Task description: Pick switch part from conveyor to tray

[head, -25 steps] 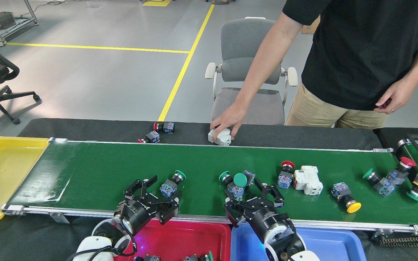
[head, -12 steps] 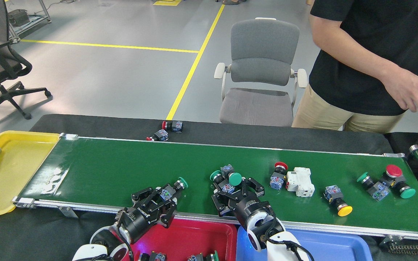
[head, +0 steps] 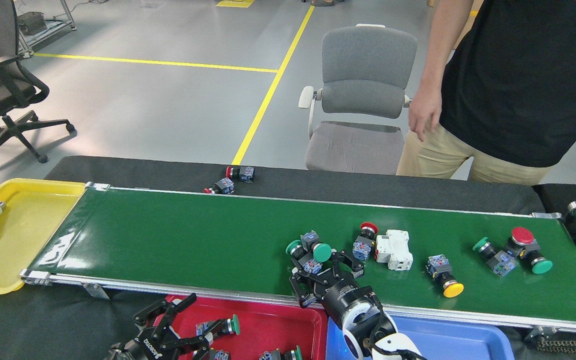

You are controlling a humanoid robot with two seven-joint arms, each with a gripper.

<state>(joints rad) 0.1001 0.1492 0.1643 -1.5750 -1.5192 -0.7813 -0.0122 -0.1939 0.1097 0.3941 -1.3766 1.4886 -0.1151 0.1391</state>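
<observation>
The conveyor [head: 193, 235] is a long green belt carrying several switch parts. My right gripper [head: 325, 269] reaches over the near rail, closing, its fingers on either side of a blue-bodied, green-capped switch part [head: 313, 252]; a second green-capped part lies against that one. My left gripper [head: 193, 322] hangs open over the red tray [head: 273, 325] at the bottom edge. A green-capped switch part [head: 218, 327] lies in the tray just beyond its fingertips. More parts show at the tray's lower edge.
Further right on the belt lie a red-capped part [head: 365, 240], a white breaker [head: 393, 250], a yellow-capped part [head: 445, 280] and a cluster [head: 513, 250]. A blue tray [head: 458, 340] sits near right, a yellow tray [head: 23, 220] with a bulb left. A person [head: 518, 85] and a chair [head: 363, 100] stand behind.
My left gripper drew back from the belt with the green-capped part and let it go in the red tray. The belt's parts drifted left. The person's hand withdrew.
</observation>
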